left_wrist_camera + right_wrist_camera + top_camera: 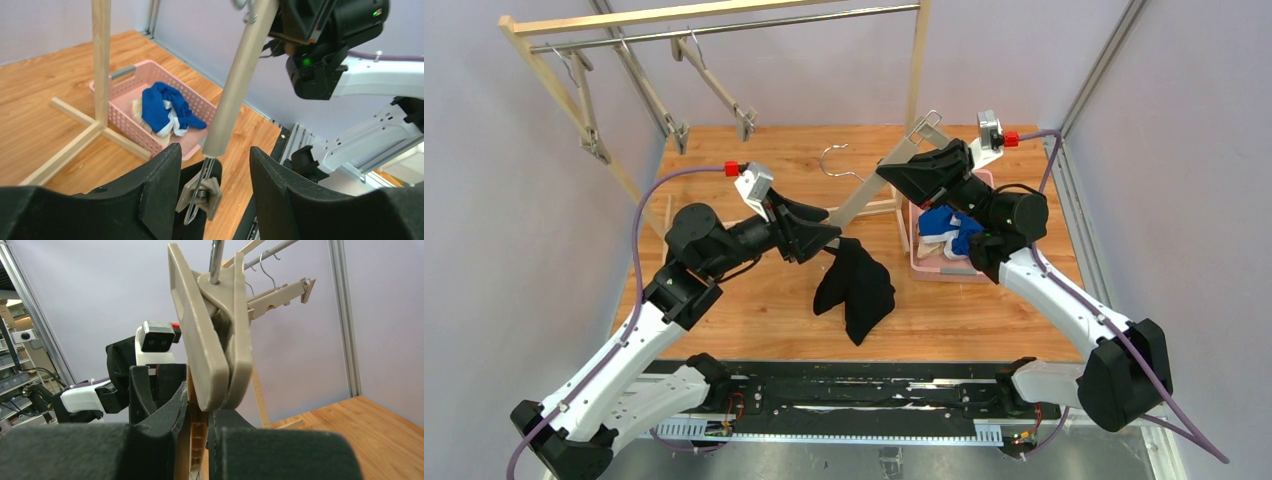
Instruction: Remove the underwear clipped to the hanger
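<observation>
My right gripper point(911, 165) is shut on the upper part of a beige clip hanger point(869, 195) and holds it slanted above the table; in the right wrist view its fingers point(170, 415) pinch the bar below one clip point(215, 340). My left gripper point(829, 235) is open around the hanger's lower clip point(200, 195), the jaws on either side and not touching it. The black underwear point(856, 285) hangs from that end down onto the table. The blue underwear point(162, 107) and the cream one point(137, 107) lie in a pink basket point(197, 105).
A wooden clothes rack point(714, 18) stands at the back with several empty clip hangers point(724, 95) on its rail. Its foot point(75, 145) lies beside the basket. The wooden table point(744, 310) is walled on both sides.
</observation>
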Controlling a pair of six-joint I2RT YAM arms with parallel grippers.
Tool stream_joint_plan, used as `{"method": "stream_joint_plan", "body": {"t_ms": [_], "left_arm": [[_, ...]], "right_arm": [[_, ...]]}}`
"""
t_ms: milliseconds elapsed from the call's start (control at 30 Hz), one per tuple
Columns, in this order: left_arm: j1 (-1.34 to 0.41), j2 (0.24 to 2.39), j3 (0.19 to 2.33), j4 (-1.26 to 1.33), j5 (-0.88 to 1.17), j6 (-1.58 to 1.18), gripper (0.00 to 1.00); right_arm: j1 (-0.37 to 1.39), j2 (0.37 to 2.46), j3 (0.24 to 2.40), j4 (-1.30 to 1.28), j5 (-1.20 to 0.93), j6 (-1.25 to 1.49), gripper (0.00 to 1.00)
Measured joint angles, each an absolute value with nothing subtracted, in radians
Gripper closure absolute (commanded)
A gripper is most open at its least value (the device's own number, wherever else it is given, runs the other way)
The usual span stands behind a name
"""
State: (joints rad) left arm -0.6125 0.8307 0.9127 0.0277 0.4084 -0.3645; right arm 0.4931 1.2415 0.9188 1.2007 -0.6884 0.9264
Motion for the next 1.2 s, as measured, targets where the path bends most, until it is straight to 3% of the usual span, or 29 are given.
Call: {"method": "stream_joint_plan", "body": {"t_ms": [267,367,433,500,533,600,733,967,1200], "left_arm": [[-0.612,0.846,0.851,0.013,0.402,-0.366,0.44],[-0.612,0.859,0.844,0.02,0.411,-0.373,0.62],[-0.613,0.86,0.842,0.024,0.421,-0.379,0.84],[-0.614,0.859,0.841,0.03,0.434,-0.374,0.9],[-0.614,0.858,0.841,0.03,0.44,-0.375,0.84],[-0.615,0.855,0.841,0.031,0.446,-0.369,0.61],[-0.616,0.846,0.841,0.029,0.434,-0.367,0.43],[-0.616,0.842,0.859,0.049,0.42,-0.364,0.4],[-0.616,0.892,0.925,0.097,0.432,-0.364,0.48]], "right_arm": [[0.493,1.235,0.918,1.196,-0.688,0.919,0.99],[0.493,1.23,0.918,1.189,-0.688,0.915,0.99],[0.493,1.227,0.918,1.182,-0.688,0.908,0.99],[0.493,1.226,0.916,1.177,-0.687,0.907,1.0],[0.493,1.226,0.915,1.175,-0.684,0.907,0.99],[0.493,1.225,0.915,1.175,-0.683,0.908,1.0],[0.493,1.221,0.912,1.176,-0.681,0.908,0.99],[0.493,1.221,0.907,1.175,-0.682,0.908,1.0],[0.493,1.219,0.906,1.175,-0.682,0.908,0.99]]}}
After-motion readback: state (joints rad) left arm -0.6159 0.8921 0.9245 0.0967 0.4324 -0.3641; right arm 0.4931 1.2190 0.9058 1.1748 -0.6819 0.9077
